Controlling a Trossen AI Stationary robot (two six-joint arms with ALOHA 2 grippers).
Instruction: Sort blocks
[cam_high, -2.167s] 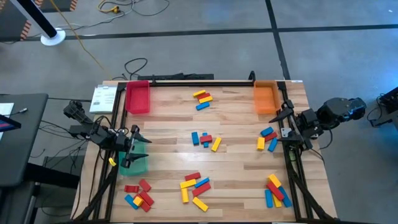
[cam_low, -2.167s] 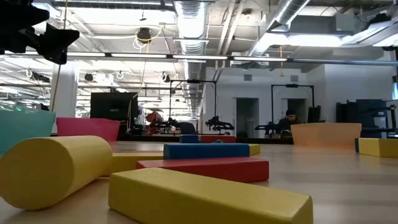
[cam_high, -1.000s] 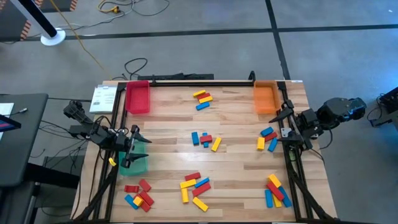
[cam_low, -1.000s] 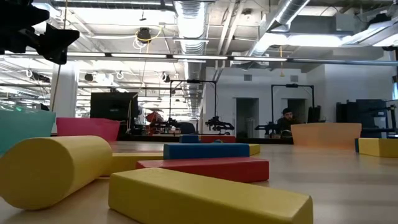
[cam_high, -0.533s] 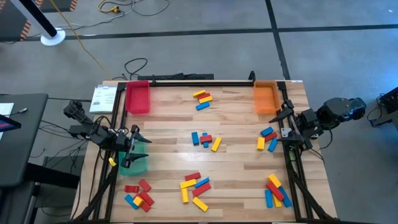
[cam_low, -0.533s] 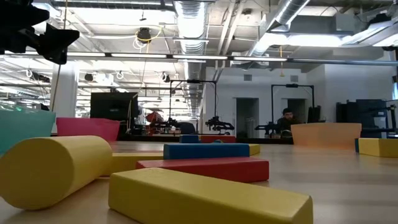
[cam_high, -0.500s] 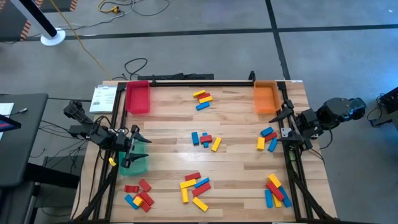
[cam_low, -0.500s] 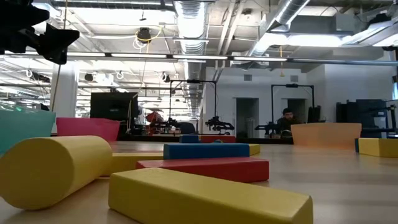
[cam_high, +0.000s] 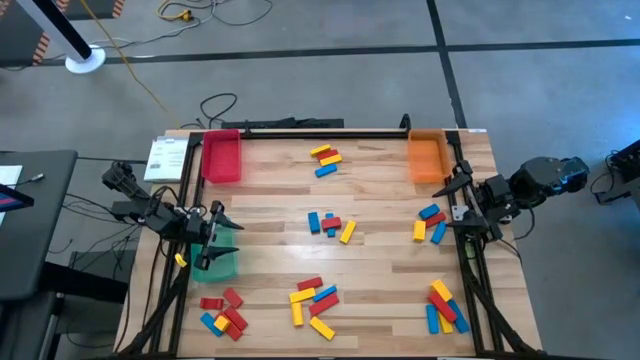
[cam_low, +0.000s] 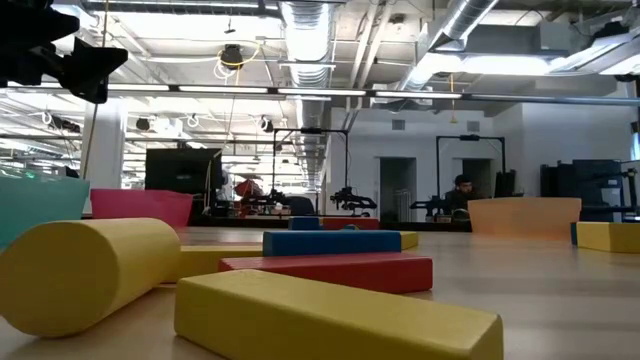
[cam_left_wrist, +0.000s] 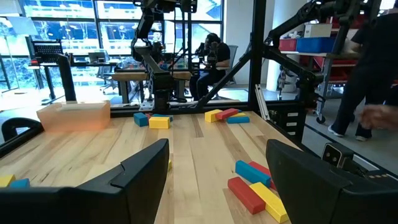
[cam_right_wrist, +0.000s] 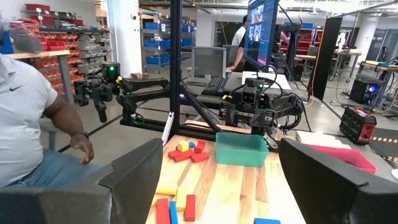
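Six loose clusters of blocks lie scattered across my worktop (cam_high: 380, 265), seen from above. One cluster (cam_high: 325, 159) sits toward 12 o'clock between the red tray (cam_high: 221, 157) and the orange tray (cam_high: 427, 156). Another (cam_high: 330, 225) is at the middle of the wood. A third (cam_high: 430, 224) lies at 3 o'clock, just inboard of my right pincer (cam_high: 456, 208). Along the near edge, one group (cam_high: 222, 311) is at 7 o'clock, one (cam_high: 312, 302) at 6 o'clock and one (cam_high: 443, 307) at 5 o'clock. Every group mixes red, yellow and blue bars.

My left pincer (cam_high: 222, 233) hangs at 9 o'clock over the green tray (cam_high: 216, 263), fingers spread wide with nothing between them. My right pincer waits at the 3 o'clock edge, below the orange tray, also fully spread and empty.

Through the left wrist camera, the two dark fingers (cam_left_wrist: 140, 171) frame bare wood, with a red and yellow pair (cam_left_wrist: 256, 193) lying near them. The right wrist camera looks across to the green tray, and a seated person (cam_right_wrist: 28, 121) shows beyond the worktop's edge. From table height, a yellow bar (cam_low: 330, 315) fills the foreground, with a red bar (cam_low: 330, 271) and a blue bar (cam_low: 330, 241) behind it.
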